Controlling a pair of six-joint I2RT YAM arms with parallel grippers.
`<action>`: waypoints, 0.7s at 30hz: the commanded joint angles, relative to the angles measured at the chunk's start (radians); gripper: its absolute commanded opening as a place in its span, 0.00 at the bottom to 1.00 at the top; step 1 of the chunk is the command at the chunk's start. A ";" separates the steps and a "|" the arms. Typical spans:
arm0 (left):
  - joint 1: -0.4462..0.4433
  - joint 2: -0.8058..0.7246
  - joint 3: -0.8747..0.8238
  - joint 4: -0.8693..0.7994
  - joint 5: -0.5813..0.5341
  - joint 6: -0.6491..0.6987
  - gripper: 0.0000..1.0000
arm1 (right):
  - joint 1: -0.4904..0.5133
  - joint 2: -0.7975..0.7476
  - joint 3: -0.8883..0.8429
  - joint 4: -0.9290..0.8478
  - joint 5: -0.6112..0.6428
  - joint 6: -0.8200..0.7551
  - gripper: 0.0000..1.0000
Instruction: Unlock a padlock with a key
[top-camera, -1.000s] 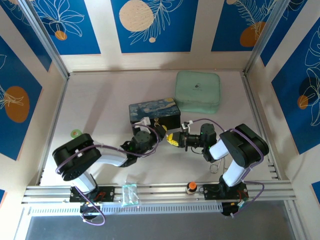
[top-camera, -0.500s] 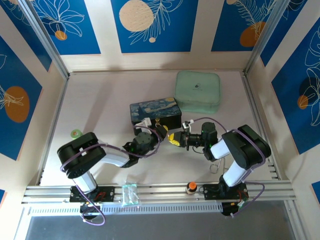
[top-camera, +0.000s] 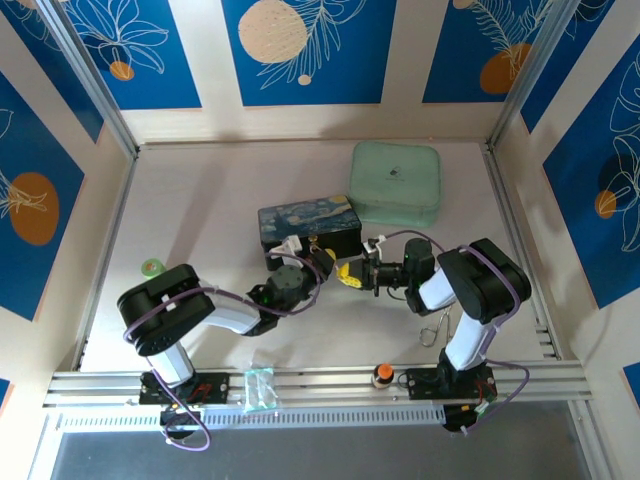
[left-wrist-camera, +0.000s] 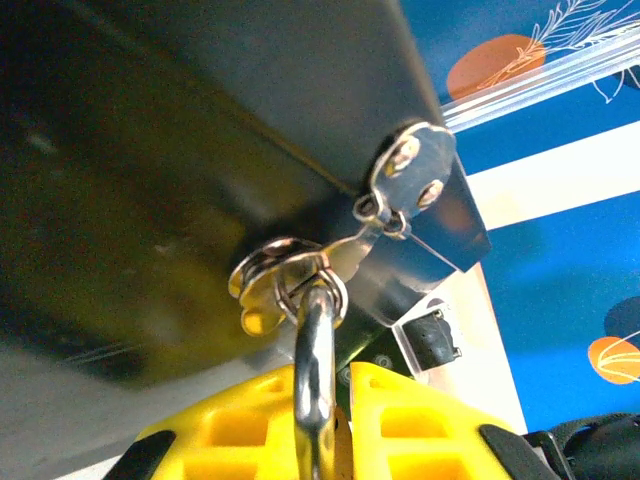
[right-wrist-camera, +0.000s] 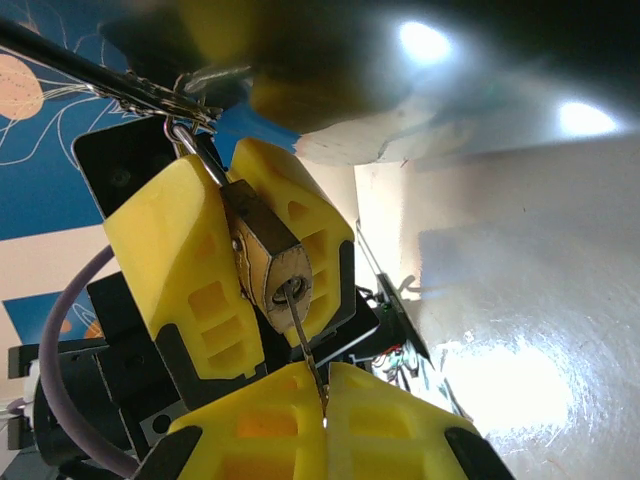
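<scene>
The padlock (right-wrist-camera: 268, 262) is clamped between the yellow fingers of the left tool (top-camera: 322, 263), keyhole end facing the right tool (right-wrist-camera: 325, 398). The right tool is closed on the key (right-wrist-camera: 301, 335), gripping it at its very tips, and the thin blade sits in the keyhole. The padlock's shackle (left-wrist-camera: 314, 345) runs up through a ring on the metal latch (left-wrist-camera: 415, 180) of the painted box (top-camera: 300, 222), so the lock hangs just in front of the box's near side.

Both tools meet tip to tip near the middle of the surface (top-camera: 200, 210), right against the box. A green case (top-camera: 395, 183) lies just behind the box. A metal tool with ring handles lies by the right arm. The left half of the surface is mostly bare.
</scene>
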 joint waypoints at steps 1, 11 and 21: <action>-0.141 0.012 0.026 0.159 0.282 -0.026 0.00 | -0.007 0.027 0.116 0.073 0.132 0.069 0.00; -0.157 0.016 0.064 0.197 0.271 -0.058 0.00 | 0.026 0.028 0.157 0.073 0.189 -0.020 0.00; -0.152 0.049 0.092 0.332 0.298 -0.162 0.00 | 0.008 0.047 0.195 0.074 0.177 -0.127 0.00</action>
